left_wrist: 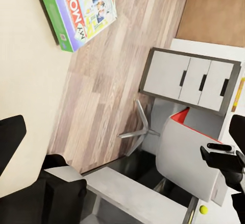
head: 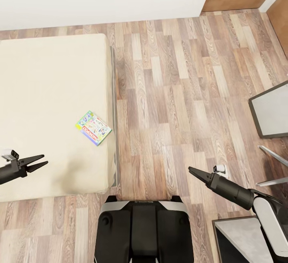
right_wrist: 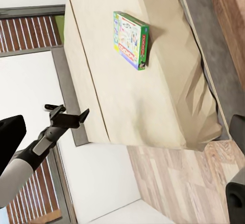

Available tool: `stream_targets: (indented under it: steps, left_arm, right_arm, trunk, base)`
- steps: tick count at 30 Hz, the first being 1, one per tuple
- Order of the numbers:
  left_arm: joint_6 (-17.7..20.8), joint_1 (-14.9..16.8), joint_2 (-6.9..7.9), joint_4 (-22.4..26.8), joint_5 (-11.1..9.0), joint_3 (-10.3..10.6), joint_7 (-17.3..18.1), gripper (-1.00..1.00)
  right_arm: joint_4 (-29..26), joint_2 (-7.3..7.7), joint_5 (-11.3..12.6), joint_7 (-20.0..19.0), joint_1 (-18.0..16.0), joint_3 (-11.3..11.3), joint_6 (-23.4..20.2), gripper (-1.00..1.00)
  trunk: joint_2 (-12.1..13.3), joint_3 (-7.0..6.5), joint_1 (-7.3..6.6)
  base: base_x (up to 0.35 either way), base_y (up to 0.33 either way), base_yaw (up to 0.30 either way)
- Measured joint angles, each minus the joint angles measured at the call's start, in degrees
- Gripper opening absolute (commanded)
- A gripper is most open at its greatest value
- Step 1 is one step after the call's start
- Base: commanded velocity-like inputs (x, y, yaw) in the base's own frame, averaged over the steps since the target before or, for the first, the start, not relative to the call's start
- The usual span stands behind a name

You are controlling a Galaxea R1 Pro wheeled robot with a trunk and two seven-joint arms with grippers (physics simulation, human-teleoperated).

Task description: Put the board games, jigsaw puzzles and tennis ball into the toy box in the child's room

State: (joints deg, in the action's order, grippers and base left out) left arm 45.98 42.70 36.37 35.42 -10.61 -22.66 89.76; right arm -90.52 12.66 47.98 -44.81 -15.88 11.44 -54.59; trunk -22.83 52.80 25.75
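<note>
One board game, a flat white-green box with a red band, lies on the bed near its right edge; it is also in the left wrist view and the right wrist view. My left gripper hovers open over the mattress's near part, left of the game, holding nothing. My right gripper hangs open and empty over the wooden floor, well right of the bed. The table with white drawers and the small tennis ball appear in the left wrist view. The toy box and jigsaw puzzles are out of view.
A white chair with a red edge and metal legs stands by the table at my right. Grey-panelled dark-framed furniture and a low grey unit line the right side. Wooden floor lies between bed and table.
</note>
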Motion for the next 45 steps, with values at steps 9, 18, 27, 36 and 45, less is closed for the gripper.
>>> stream_targets:
  steps: [9,18,27,36,45]
  left_arm:
    - [-0.1,0.0,-0.21,0.0,0.1,0.1,0.0,1.0]
    - [-0.1,0.0,-0.51,0.0,0.1,0.1,0.0,1.0]
    - [-0.2,0.0,-0.61,0.0,0.1,0.1,0.0,1.0]
    - [-0.2,-0.1,-0.86,0.0,0.2,0.1,0.0,1.0]
    - [-0.3,-0.1,-1.02,0.0,0.2,0.1,0.0,1.0]
  right_arm:
    - [0.0,0.0,0.0,0.0,0.0,0.0,0.0,1.0]
    - [0.0,0.0,0.0,0.1,0.0,0.0,0.0,1.0]
    - [0.0,0.0,0.0,0.0,0.0,0.0,0.6,1.0]
    - [0.0,0.0,0.0,-0.2,0.0,-0.1,3.5,1.0]
    - [0.0,0.05,0.0,-0.2,0.0,-0.8,3.7,1.0]
  trunk:
    - [0.0,-0.04,0.0]
    - [0.0,-0.13,0.0]
    - [0.0,-0.87,0.0]
    - [0.0,-1.71,0.0]
    - [0.0,-2.55,0.0]
  base:
    - [0.0,0.0,0.0]
    - [0.0,0.0,0.0]
    - [0.0,0.0,0.0]
    - [0.0,0.0,0.016]
    - [0.0,0.0,0.063]
